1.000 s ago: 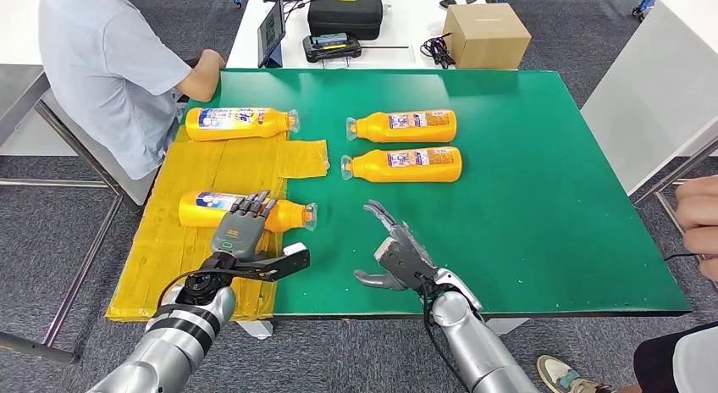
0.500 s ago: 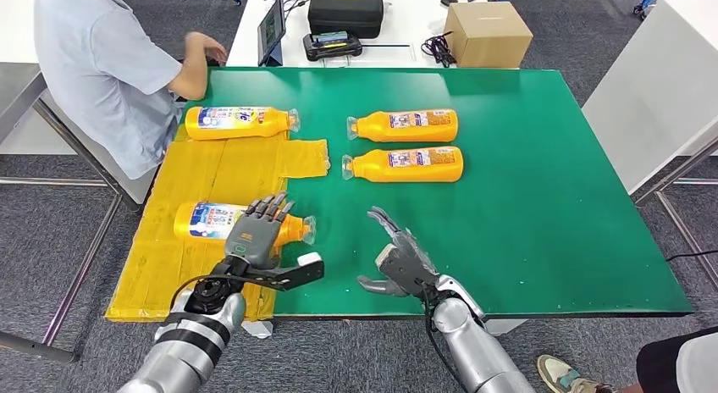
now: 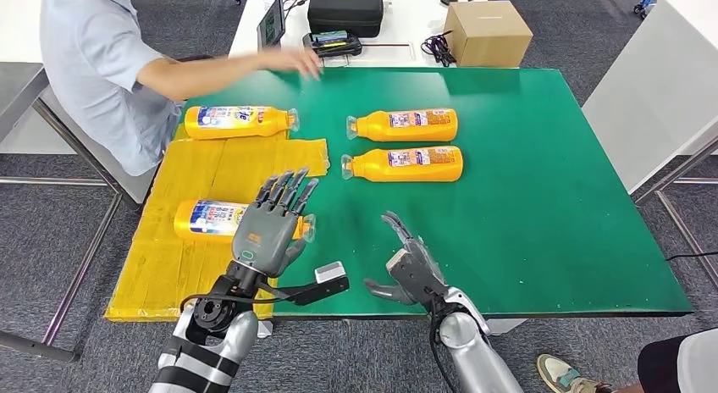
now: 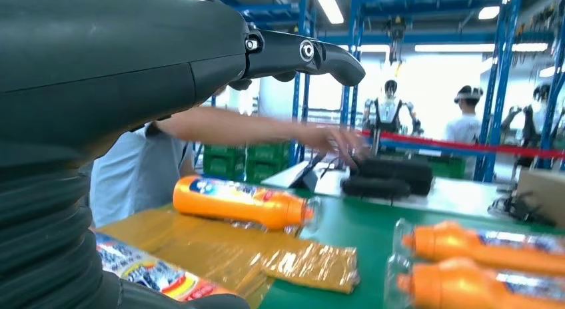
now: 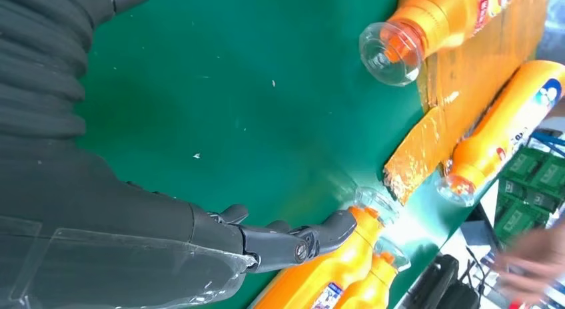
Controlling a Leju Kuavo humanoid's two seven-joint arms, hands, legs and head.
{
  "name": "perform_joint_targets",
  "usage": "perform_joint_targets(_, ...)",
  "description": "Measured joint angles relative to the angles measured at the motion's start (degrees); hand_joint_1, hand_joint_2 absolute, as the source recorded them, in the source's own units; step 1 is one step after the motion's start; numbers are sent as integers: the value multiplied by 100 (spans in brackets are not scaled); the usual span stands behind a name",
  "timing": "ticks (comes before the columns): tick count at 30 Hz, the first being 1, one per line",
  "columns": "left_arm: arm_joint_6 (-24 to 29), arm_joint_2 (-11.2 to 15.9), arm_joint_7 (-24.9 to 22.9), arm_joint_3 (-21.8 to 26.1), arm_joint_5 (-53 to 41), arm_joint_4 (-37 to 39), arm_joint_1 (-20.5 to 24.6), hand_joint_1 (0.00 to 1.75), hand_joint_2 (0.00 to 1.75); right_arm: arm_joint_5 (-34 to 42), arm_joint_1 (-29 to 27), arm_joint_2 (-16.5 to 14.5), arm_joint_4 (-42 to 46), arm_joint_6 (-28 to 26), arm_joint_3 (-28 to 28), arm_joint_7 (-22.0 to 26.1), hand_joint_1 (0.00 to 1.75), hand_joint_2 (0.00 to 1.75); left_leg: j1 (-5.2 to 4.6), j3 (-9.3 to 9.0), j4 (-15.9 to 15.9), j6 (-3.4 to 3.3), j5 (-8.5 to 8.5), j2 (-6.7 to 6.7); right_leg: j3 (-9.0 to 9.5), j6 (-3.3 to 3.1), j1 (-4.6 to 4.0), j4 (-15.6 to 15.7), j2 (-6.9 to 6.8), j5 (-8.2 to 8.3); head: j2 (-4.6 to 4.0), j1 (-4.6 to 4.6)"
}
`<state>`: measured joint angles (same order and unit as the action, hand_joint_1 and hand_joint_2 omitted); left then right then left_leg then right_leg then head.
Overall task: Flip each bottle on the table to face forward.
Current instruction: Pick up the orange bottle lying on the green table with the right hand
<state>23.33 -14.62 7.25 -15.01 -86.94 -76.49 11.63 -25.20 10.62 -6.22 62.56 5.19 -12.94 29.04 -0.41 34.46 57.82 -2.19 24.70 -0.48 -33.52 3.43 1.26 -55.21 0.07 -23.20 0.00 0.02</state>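
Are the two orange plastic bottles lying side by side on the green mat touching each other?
Apart. The head view shows a strip of green mat between the farther bottle and the nearer bottle.

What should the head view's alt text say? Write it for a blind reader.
Four orange bottles lie on their sides on a green table, two of them on a yellow sheet. The left hand hangs open above the nearest bottle; the right hand is open too. A person reaches over the far edge.
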Motion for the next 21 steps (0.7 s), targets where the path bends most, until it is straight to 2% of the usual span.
perform_joint_targets(1,1,0,7,-23,14,-93,-37,0,175,23,-23,-8,54,25,19,-12,0,0,0,0,0,0,0,0,0,0,0,0,0,0,0,0)
perform_joint_targets(4,55,-8,176,-74,364,-348,-163,0,175,465,-106,-74,215,316,139,-85,0,0,0,-1,0,0,0,0,1,0,0,0,0,0,0,0)
perform_joint_targets(6,35,-42,480,-80,1081,-616,-347,0,175,864,-238,-181,409,487,292,-323,0,0,0,0,0,0,0,0,1,0,0,0,0,0,0,0)
perform_joint_targets(7,-18,-69,662,-77,1529,-789,-477,0,175,860,-329,-249,555,426,368,-502,0,0,0,1,0,0,0,0,0,0,0,0,0,0,0,1)
perform_joint_targets(9,-151,-134,999,-61,2313,-1143,-781,0,175,255,-543,-371,935,29,456,-823,0,0,0,9,0,1,2,0,-8,0,0,0,0,-2,0,0)
perform_joint_targets(11,-251,-206,1243,-31,2813,-1455,-1059,0,175,-648,-737,-449,1391,-351,470,-1016,0,87,0,18,0,3,4,0,-19,-1,0,0,0,-3,0,-1)
perform_joint_targets(13,-292,-273,1350,11,3028,-1687,-1243,0,175,-1200,-858,-483,1802,-514,465,-1125,0,175,0,21,-1,4,6,0,-23,-1,0,0,0,-4,0,-1)
perform_joint_targets(15,-314,-323,1392,50,3107,-1849,-1353,0,175,-1602,-929,-489,2100,-660,447,-1173,0,175,0,21,-1,4,6,0,-23,-2,0,1,0,-4,0,0)
perform_joint_targets(19,-425,-381,1440,84,3321,-2053,-1490,0,175,-3054,-988,-357,2457,-1109,301,-1383,0,175,0,17,-1,3,4,1,-19,-1,1,1,0,-2,0,1)
perform_joint_targets(21,-460,-397,1446,88,3400,-2130,-1539,0,175,-3430,-999,-270,2568,-1195,236,-1475,0,175,-1,16,-1,3,3,0,-18,-1,1,1,0,-2,0,1)
